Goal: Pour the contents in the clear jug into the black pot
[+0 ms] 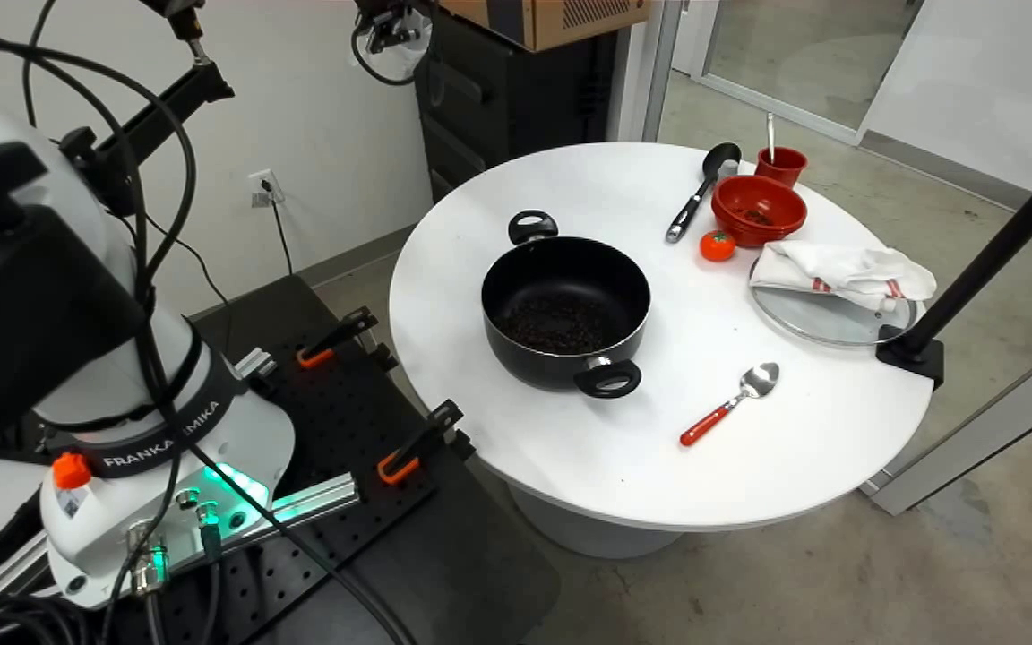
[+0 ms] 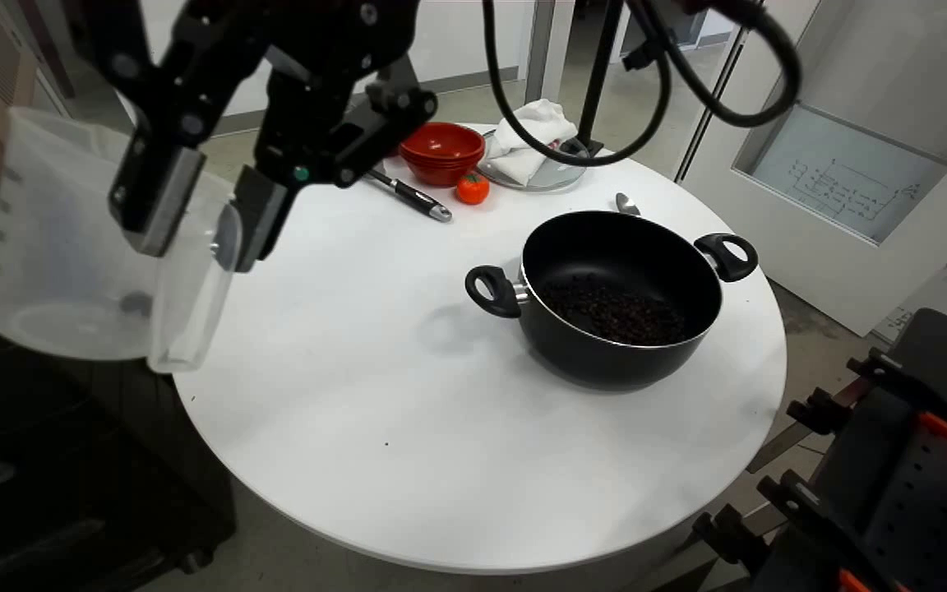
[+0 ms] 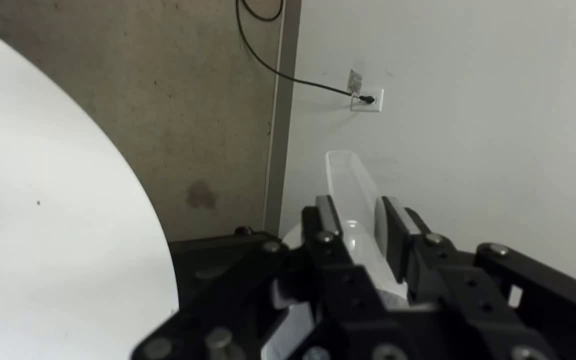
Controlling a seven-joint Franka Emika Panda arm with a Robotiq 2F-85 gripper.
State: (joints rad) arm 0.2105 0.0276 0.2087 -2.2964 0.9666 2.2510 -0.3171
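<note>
My gripper is shut on the handle of the clear jug and holds it in the air past the table's edge, away from the pot. The jug is nearly upright; a small dark spot shows low in it. In the wrist view the jug's handle lies between the fingertips; most of the jug is hidden behind the gripper. The jug and gripper show partly at the top of an exterior view. The black pot stands on the table in both exterior views, with dark bean-like pieces on its bottom.
The round white table also holds stacked red bowls, a red cup, a black ladle, a tomato, a glass lid under a white towel, and a red-handled spoon. Black drawers stand beside the table.
</note>
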